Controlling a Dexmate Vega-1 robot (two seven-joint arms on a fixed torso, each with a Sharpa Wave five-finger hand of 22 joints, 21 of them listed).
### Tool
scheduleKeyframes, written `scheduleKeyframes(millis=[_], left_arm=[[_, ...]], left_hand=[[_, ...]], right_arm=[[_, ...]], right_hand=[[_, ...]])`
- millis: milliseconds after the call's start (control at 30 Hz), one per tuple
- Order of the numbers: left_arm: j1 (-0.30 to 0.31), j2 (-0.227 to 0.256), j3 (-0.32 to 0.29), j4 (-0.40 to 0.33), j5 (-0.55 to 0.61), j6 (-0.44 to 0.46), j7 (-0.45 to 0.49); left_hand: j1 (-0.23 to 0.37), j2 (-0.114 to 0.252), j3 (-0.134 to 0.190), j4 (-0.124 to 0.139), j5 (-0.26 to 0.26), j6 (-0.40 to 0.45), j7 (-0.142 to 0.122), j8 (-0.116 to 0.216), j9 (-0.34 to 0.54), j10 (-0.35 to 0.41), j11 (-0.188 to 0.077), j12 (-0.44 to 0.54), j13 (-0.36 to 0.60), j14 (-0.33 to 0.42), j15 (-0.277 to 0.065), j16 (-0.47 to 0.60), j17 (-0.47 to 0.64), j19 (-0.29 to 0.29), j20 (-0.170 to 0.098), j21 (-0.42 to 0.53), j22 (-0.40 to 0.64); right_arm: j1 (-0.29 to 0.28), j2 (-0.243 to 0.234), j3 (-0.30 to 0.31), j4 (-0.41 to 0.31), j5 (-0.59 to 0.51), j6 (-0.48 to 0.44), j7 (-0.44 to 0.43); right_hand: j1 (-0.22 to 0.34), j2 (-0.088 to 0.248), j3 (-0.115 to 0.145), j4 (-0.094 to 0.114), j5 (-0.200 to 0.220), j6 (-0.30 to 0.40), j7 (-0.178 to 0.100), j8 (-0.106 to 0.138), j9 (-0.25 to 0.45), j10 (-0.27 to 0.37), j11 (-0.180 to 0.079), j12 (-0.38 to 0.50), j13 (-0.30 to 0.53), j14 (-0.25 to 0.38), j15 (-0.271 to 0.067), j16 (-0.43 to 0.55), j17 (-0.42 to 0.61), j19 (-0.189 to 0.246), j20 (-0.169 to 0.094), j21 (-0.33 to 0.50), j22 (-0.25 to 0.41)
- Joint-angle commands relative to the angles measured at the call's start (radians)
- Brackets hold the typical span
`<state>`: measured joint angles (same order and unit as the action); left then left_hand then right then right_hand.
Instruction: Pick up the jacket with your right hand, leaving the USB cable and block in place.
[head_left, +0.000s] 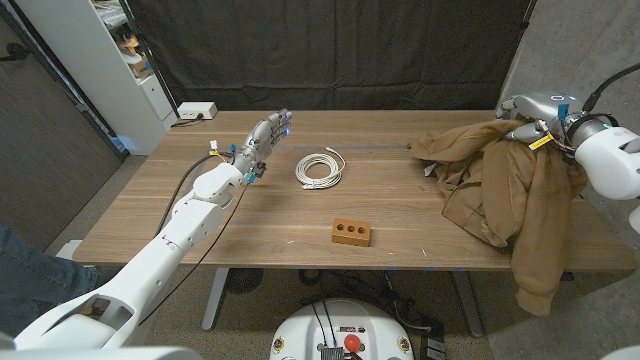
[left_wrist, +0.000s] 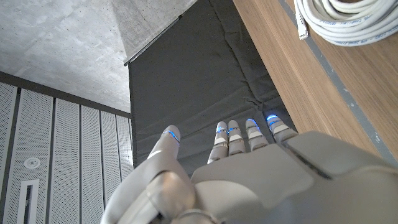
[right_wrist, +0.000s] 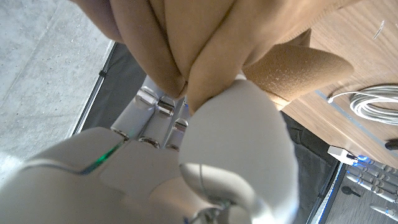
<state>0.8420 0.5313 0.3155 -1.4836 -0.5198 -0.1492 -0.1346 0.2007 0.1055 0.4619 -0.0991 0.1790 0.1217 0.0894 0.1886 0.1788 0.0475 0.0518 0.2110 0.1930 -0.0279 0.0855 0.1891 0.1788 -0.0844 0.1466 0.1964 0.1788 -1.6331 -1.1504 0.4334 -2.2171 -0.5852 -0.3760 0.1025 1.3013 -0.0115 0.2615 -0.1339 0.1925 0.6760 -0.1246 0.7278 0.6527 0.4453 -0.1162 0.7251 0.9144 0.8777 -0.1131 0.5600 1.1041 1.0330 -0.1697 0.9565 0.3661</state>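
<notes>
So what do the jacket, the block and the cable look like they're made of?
Jacket: soft tan cloth, matte; it folds and drapes limply over the table's edge. Block: apparently wood, brown, with round holes in one face. USB cable: white, smooth sheath, probably plastic, coiled.

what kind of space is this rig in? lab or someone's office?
Most likely a lab or test bay, not an office: bare concrete wall, a black curtain hung as a backdrop behind the wooden table, and a white shelving unit with small parts at the side.
</notes>
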Motion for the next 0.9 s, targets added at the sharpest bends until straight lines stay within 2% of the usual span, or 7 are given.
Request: scheduleKeyframes(millis=[33,233,900], left_arm=[[0.004,0.003,-0.003,-0.007,-0.003,-0.007,-0.008],[0.005,0.004,-0.005,-0.011,-0.002,-0.012,-0.009],[0.002,-0.003,-0.006,0.003,-0.005,-0.023,-0.015]], left_hand=[[-0.003,0.0,0.007,0.005,-0.002,0.005,0.001,0.002,0.004,0.0,0.002,0.002,0.004,-0.002,0.008,-0.001,0.003,-0.001,0.012,0.004,0.004],[-0.003,0.0,0.008,0.005,-0.002,0.005,0.0,0.002,0.004,0.001,0.001,0.002,0.004,-0.002,0.008,-0.001,0.003,-0.001,0.012,0.005,0.004],[-0.002,0.001,0.009,0.005,-0.002,0.005,0.002,0.002,0.004,0.001,0.002,0.002,0.004,-0.002,0.007,-0.001,0.003,-0.001,0.01,0.005,0.004]], right_arm=[[0.025,0.076,0.059,-0.047,-0.066,0.039,0.085],[0.039,0.098,0.078,-0.069,-0.087,0.049,0.112],[0.097,0.145,0.132,-0.111,-0.161,0.086,0.174]], right_hand=[[0.141,0.151,0.001,0.004,0.004,0.009,-0.001,-0.008,-0.003,0.017,0.001,-0.005,0.0,0.017,-0.111,-0.002,0.009,-0.01,-0.054,0.01,0.001],[0.135,0.151,0.001,0.005,0.003,0.009,-0.004,-0.015,-0.014,0.042,-0.002,0.001,0.008,0.025,-0.111,0.0,0.021,-0.014,-0.055,0.022,-0.002],[0.132,0.152,0.007,0.002,0.003,0.007,-0.004,-0.017,-0.015,0.029,-0.003,-0.011,0.028,0.037,-0.11,-0.003,0.049,-0.024,-0.055,0.05,-0.011]])
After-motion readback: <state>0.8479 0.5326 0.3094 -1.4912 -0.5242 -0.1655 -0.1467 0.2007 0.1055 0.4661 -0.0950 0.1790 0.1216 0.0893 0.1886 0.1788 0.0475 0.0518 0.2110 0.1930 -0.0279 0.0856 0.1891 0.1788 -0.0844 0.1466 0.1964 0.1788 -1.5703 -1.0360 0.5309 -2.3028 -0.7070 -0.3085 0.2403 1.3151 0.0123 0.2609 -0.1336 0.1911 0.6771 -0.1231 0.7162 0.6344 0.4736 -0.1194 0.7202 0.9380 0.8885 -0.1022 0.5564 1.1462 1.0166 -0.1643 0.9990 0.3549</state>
